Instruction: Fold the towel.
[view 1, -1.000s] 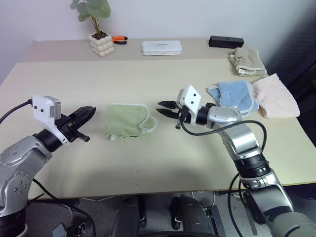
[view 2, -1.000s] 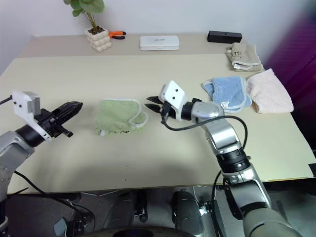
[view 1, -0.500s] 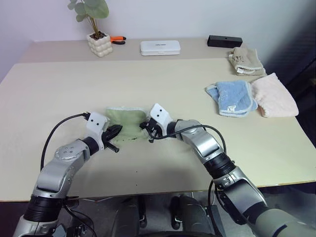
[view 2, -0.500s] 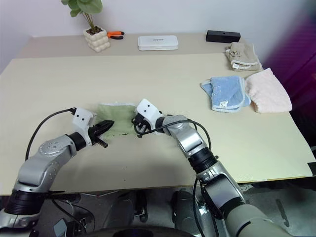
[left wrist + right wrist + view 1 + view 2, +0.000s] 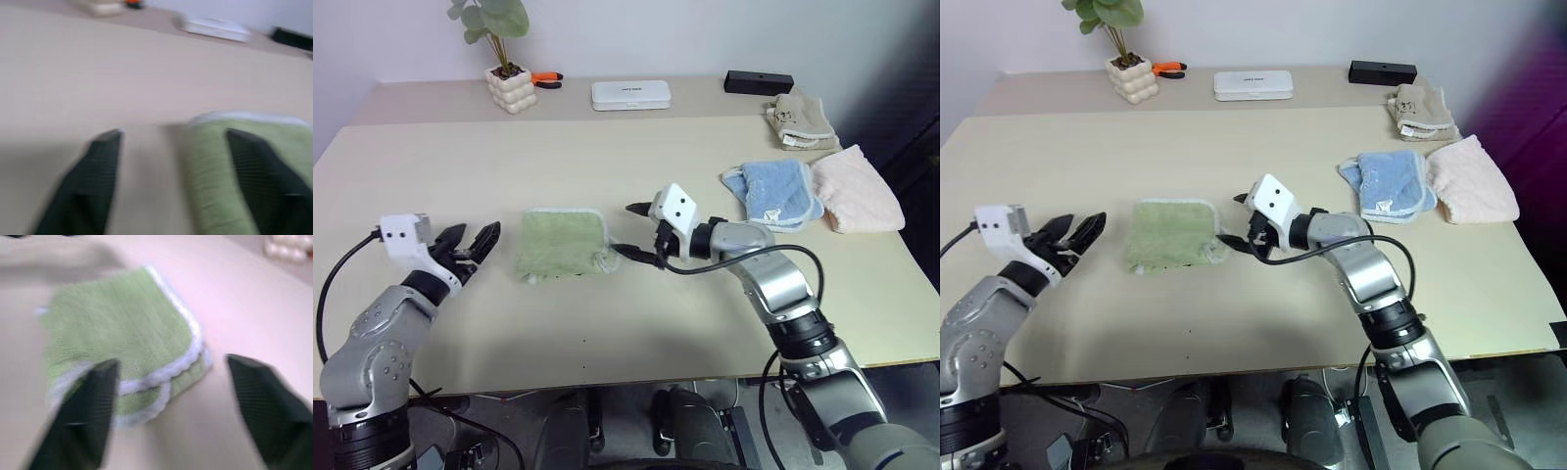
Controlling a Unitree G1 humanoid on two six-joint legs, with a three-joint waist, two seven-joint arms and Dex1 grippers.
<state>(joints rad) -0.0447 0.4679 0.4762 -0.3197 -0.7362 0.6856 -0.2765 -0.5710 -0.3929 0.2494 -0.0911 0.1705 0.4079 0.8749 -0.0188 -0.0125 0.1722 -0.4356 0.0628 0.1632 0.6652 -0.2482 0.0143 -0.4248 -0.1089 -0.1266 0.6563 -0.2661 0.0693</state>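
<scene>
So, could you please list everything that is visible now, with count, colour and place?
Light green terry towel: one, folded, table centre, between the grippers.
Light blue folded towel: one, to the right.
Pale pink folded towel: one, beside the blue one.
Beige folded cloth: one, far right.
White flat rectangular case: one, far edge.
Black rectangular box: one, far right edge.
Potted green plant in white bumpy pot: one, far left.
Orange-handled tool: one, beside the pot.
Pale wooden table: one.
Left gripper: fingers open, left of the green towel.
Right gripper: fingers open, at its right edge.
</scene>
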